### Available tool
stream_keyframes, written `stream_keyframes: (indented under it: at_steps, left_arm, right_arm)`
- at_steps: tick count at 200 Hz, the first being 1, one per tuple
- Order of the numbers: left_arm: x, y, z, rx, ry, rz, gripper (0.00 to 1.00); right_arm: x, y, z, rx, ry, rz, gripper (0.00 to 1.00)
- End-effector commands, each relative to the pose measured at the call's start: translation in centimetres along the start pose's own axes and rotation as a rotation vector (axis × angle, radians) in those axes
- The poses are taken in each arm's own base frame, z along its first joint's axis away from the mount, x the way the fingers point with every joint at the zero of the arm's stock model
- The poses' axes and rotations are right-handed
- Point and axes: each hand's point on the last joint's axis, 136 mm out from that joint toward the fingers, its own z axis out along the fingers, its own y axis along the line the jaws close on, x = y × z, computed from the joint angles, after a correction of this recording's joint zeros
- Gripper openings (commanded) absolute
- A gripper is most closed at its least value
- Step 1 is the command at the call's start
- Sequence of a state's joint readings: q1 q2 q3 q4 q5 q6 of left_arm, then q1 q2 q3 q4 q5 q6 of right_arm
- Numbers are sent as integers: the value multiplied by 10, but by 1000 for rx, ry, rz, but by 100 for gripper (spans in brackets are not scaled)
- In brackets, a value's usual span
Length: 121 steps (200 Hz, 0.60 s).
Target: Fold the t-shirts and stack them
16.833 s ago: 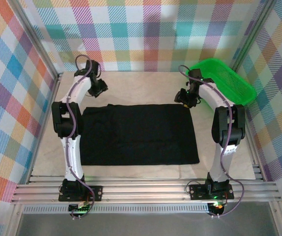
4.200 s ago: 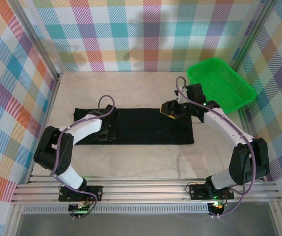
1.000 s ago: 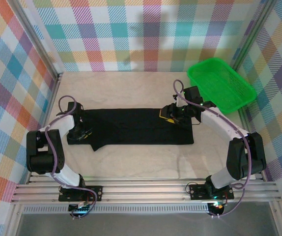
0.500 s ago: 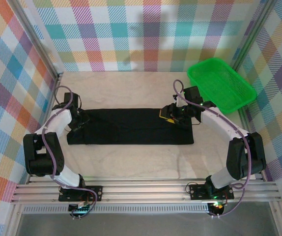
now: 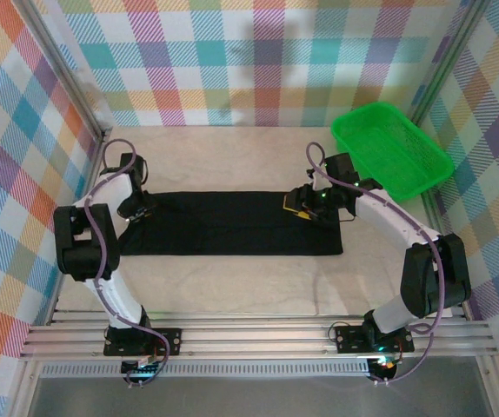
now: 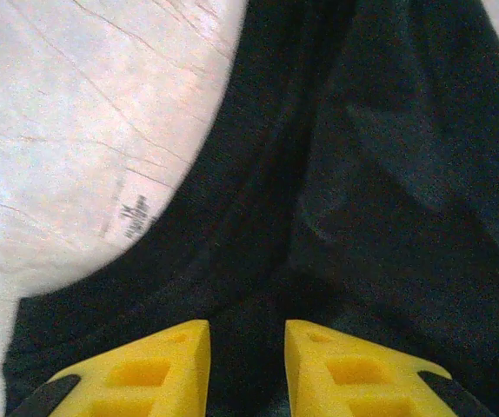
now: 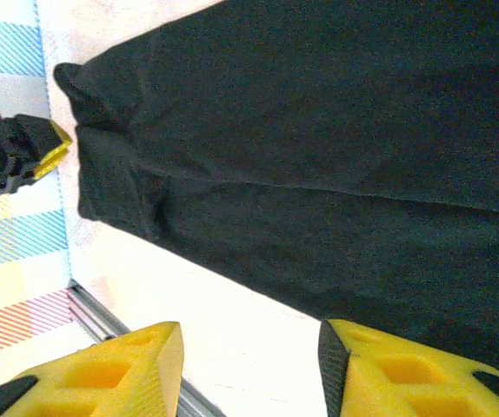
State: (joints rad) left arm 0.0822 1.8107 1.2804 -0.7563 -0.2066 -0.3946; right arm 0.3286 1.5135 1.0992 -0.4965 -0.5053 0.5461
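One black t-shirt (image 5: 232, 224) lies folded into a long flat strip across the middle of the table. My left gripper (image 5: 133, 208) hovers at the strip's left end. In the left wrist view its yellow fingertips (image 6: 247, 347) stand a little apart over creased black cloth (image 6: 389, 174), with nothing pinched between them. My right gripper (image 5: 300, 207) hangs over the strip's right part. Its fingers (image 7: 249, 356) are open above the shirt's front edge (image 7: 319, 130), with bare table between them.
A green plastic basket (image 5: 393, 152) stands at the back right, against the checked wall. Light tabletop (image 5: 232, 287) runs in front of the shirt to the metal rail (image 5: 258, 334). The left gripper's tip (image 7: 51, 146) shows at the far end in the right wrist view.
The left gripper moved back along the shirt's left end and its jaws parted. The flap that stuck out at the front left now lies flat. The right arm stayed put.
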Motion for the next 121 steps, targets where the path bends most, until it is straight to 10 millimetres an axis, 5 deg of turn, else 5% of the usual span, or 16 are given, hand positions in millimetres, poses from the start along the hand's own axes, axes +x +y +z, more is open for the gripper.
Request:
stream_keyframes:
  at_steps: [1,26,48,67,121]
  left_arm:
    - [-22,11,-42,-98,-165,-5,33]
    - [4,11,-71,-74,-184,-94,36]
    - [53,-5,-64,45,-62,-218,25]
    - [76,-27,-55,123,4,-300,19]
    - [65,-63,4,41,113,-396,12]
  right_arm:
    - [-2,-17,-10,82,-23,-11,45]
    - [-12,-59,-17,267,-65,0,44]
    - [-27,-93,-17,435,-55,-41,41]
    - [-42,-119,-11,576,-9,-80,38]
    - [-79,-160,17,742,75,-116,37]
